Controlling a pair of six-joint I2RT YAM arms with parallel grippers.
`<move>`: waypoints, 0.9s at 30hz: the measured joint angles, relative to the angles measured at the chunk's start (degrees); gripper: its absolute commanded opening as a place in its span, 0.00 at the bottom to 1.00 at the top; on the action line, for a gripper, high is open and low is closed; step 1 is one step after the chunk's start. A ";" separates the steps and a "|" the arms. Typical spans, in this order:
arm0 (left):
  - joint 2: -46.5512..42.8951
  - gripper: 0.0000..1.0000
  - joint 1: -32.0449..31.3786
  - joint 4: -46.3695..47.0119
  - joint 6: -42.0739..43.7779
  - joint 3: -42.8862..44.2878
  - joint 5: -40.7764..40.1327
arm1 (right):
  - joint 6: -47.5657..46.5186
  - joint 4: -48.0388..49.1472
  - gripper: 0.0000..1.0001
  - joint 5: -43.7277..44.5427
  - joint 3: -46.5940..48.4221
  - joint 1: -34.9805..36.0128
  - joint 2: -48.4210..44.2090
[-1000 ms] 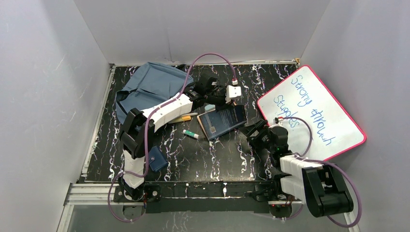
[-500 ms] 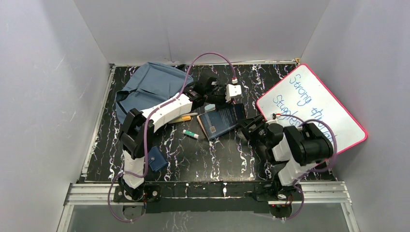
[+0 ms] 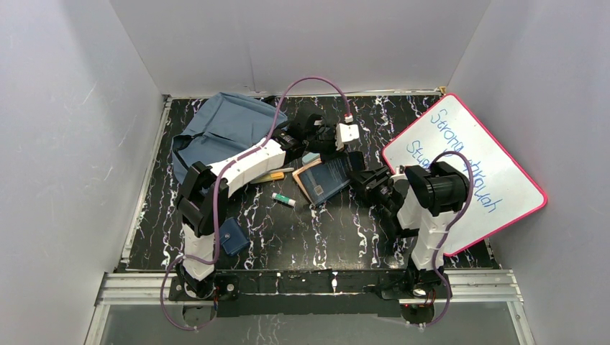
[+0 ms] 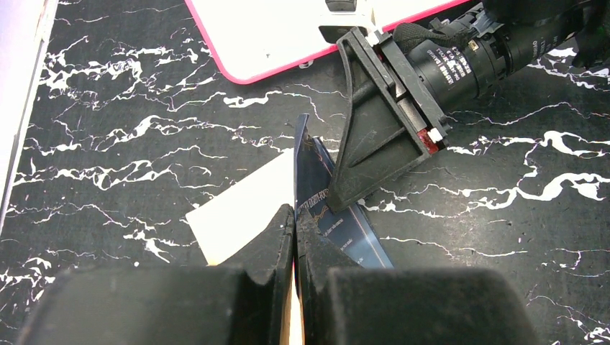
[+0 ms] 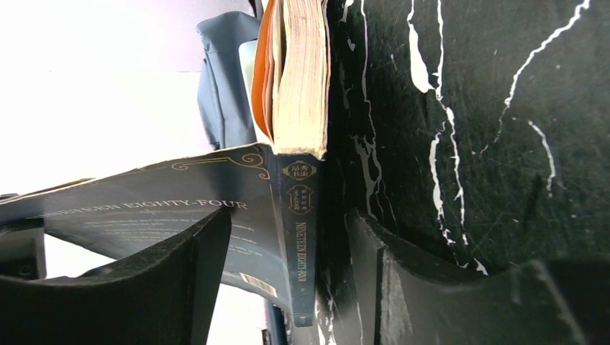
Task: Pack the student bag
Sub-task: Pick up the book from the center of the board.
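Black, white-veined surface (image 3: 324, 237) carries all items. Nearest the arm bases, on the left, a small dark-blue pouch (image 3: 234, 238) lies flat just beside the left arm's lower link. Further in, mid-surface, is a short white stick with a green end (image 3: 284, 200), apart from everything else.

Beyond it lies a dark-blue book (image 3: 327, 180), spine lettered "Nineteen Eighty-Four". Its cream page block is exposed and its cover is raised off the pages. The left tool (image 4: 295, 219) comes at the book from the far side, its fingers clenched on the edge of the raised cover. The right tool (image 5: 288, 237) is at the book's right end, closing, jaws part open with the spine between them. One finger rests against the cover; contact by the other cannot be confirmed.

Right of the book is a pink-rimmed whiteboard (image 3: 475, 162) with blue handwriting, the right arm crossing its near edge.

Farthest, in the far-left corner of the surface, the slate-blue bag (image 3: 223, 126) lies slumped, well apart from the book. Whether it is unzipped cannot be told.
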 measured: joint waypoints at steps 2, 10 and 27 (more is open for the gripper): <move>0.00 0.00 0.00 -0.02 0.00 0.00 -0.09 | -1.25 -0.11 0.61 0.46 0.13 0.17 -0.11; 0.00 0.11 0.00 -0.09 0.07 0.00 -1.20 | -6.86 -0.50 0.38 0.37 0.24 0.46 0.87; -0.61 0.30 0.04 1.03 0.31 0.00 -3.67 | -10.71 -0.72 0.44 -0.09 1.16 0.48 1.07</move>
